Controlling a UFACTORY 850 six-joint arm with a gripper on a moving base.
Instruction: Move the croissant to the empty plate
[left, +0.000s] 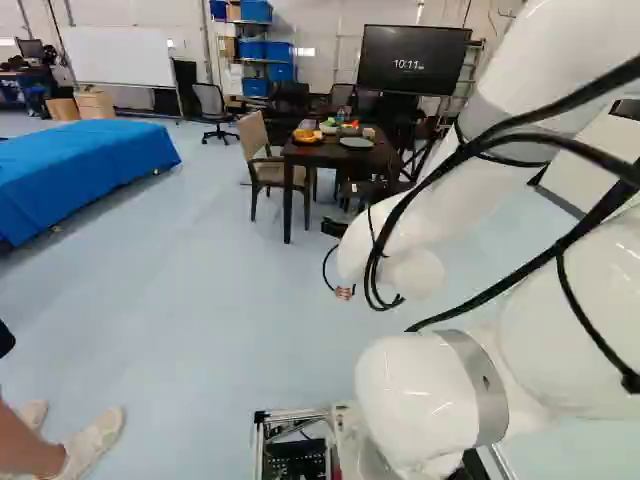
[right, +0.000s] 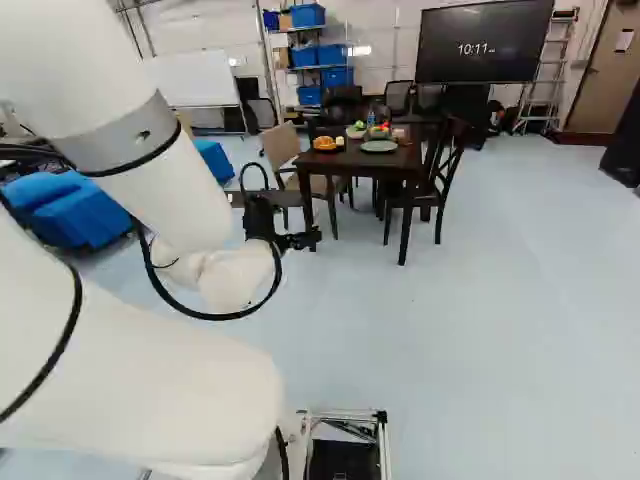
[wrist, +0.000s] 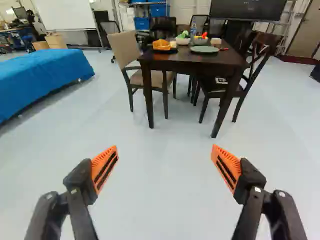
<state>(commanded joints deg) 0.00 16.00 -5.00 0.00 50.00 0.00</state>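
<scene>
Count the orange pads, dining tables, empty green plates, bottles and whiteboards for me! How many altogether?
Orange pads: 2
Dining table: 1
Empty green plate: 1
Bottle: 1
Whiteboard: 1
Total: 6

I am in what looks like a lab or workshop: I see a whiteboard (left: 122, 62), a metal rack (right: 318, 68) of blue bins (right: 338, 77), a ladder (right: 544, 98), a large display (right: 485, 40) and a mesh office chair (left: 210, 99). A dark wooden table (right: 345, 161) bearing food (right: 325, 143), with a beige armchair (left: 254, 136) beside it, forms a dining corner.
</scene>
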